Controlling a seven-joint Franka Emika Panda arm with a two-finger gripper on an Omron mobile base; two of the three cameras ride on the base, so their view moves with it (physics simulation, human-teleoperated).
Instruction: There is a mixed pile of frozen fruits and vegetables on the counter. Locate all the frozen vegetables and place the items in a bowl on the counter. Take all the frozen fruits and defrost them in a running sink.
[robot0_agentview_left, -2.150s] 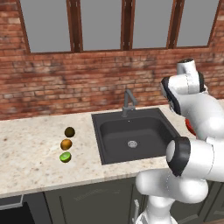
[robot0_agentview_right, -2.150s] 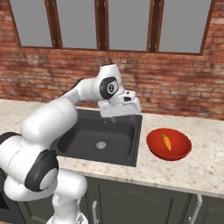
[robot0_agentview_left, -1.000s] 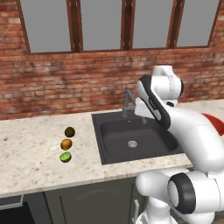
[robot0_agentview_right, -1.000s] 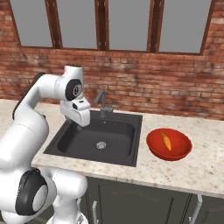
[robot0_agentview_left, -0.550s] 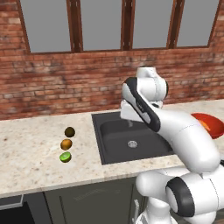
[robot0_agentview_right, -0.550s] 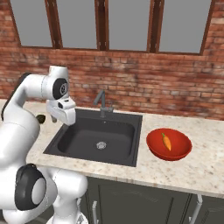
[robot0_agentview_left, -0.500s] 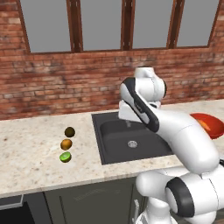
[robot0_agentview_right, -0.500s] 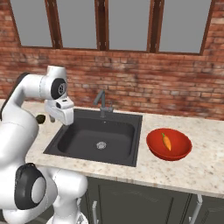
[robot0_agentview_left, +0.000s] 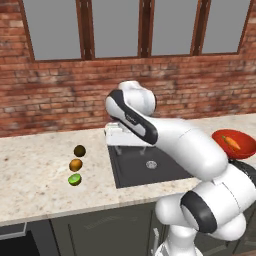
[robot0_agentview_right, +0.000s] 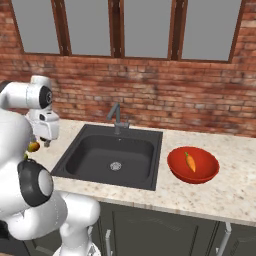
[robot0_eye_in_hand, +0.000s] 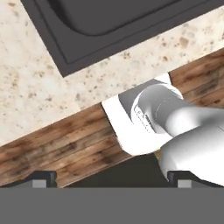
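On the speckled tabletop left of the sink lie three small balls — dark, orange, green. One carrot sits in the single red bowl. Fingers spread wide, empty — above the sink's left edge.

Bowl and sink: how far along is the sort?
Done: the carrot lies in the red bowl. In hand: nothing; the gripper is open at the sink's left edge, on the produce side. Left: the dark ball, orange-brown ball and lime sit in a row on the counter. No water shows at the faucet.
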